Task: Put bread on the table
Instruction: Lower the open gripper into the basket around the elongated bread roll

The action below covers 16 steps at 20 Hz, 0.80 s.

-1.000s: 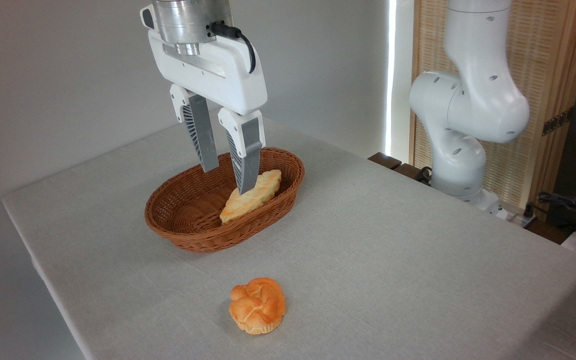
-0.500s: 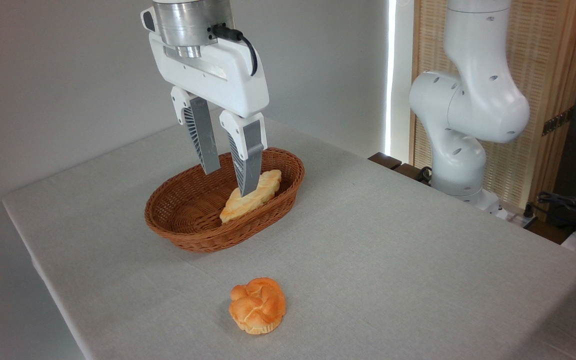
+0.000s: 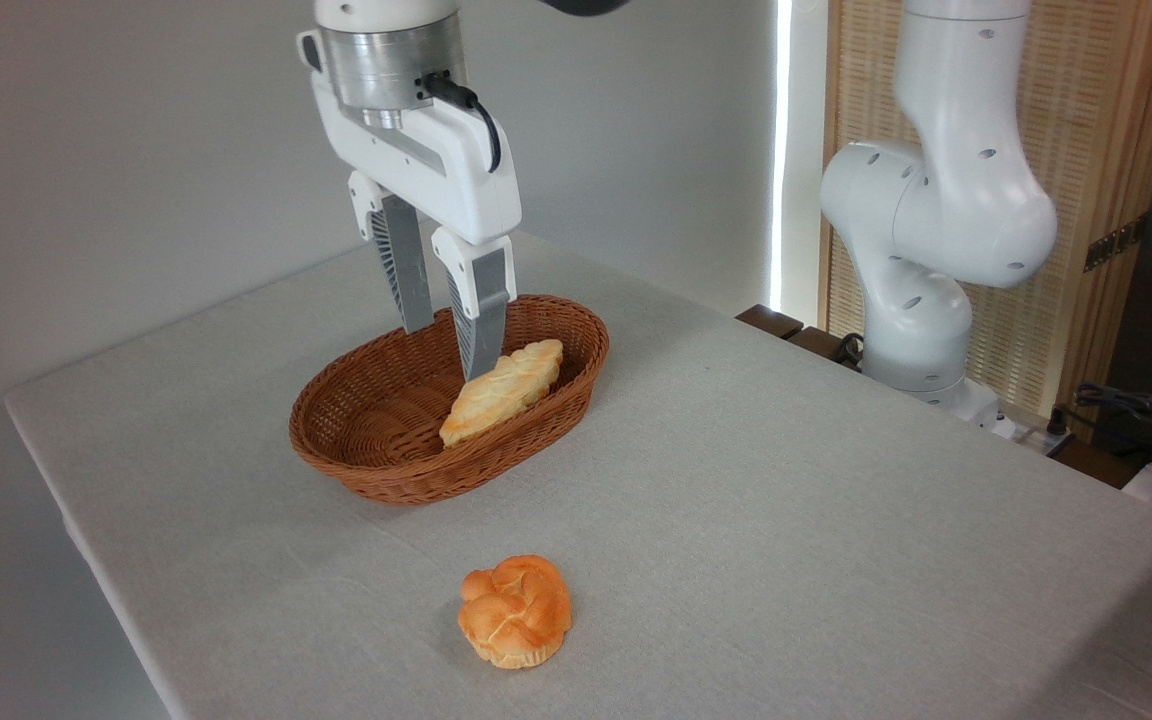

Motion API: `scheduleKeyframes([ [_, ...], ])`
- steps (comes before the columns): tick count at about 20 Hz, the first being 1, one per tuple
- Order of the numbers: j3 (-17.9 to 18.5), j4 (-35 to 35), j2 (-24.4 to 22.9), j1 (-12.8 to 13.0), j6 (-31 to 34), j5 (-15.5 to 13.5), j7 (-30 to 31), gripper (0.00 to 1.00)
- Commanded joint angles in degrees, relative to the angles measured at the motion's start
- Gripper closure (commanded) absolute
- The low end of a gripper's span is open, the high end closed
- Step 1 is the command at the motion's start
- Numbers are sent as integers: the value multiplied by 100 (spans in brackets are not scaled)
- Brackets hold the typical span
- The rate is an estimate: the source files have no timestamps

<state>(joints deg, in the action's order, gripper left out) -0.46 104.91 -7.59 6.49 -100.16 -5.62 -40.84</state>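
The bread (image 3: 502, 391), pale golden and leaf-shaped, leans against the right inner wall of a brown wicker basket (image 3: 386, 470). The basket rests on the table (image 3: 786, 500), which has a light grey cloth. My gripper (image 3: 448, 352) hangs open over the basket, fingers pointing down. Its nearer fingertip is just above the bread's upper left edge, and the other finger (image 3: 406, 280) hangs over the basket's middle. Nothing is between the fingers.
A round, knotted orange-brown bun (image 3: 515, 611) lies on the cloth near the front edge. The arm's white base (image 3: 926, 250) stands off the table's right side. Cables (image 3: 1136, 410) lie at the far right.
The gripper has shifted slightly back, and its wrist has turned, so the fingers look closer together. The bread and the bun have stayed put.
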Motion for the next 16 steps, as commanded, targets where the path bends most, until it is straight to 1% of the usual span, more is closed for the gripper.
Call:
scheduleKeyframes([
  [1,117,1996,-1419,537,-1241,-141,-47,0],
  [2,117,2503,-1734,607,-1582,-185,49,0],
  [3,117,2717,-1859,669,-1725,-237,110,0],
  [4,117,3041,-2017,809,-1935,-386,268,0],
  [5,125,3218,-2045,958,-2024,-474,391,0],
  [6,125,3281,-2028,1099,-2051,-475,497,0],
  [8,125,3325,-1949,1205,-2104,-501,638,0],
  [9,125,3343,-1887,1232,-2148,-545,673,0],
  [10,125,3387,-1791,1328,-2253,-650,700,0],
  [12,125,3457,-1650,1442,-2446,-703,735,0],
  [14,125,3466,-1545,1530,-2569,-756,918,0],
  [16,178,3466,-1518,1540,-2631,-774,999,0],
])
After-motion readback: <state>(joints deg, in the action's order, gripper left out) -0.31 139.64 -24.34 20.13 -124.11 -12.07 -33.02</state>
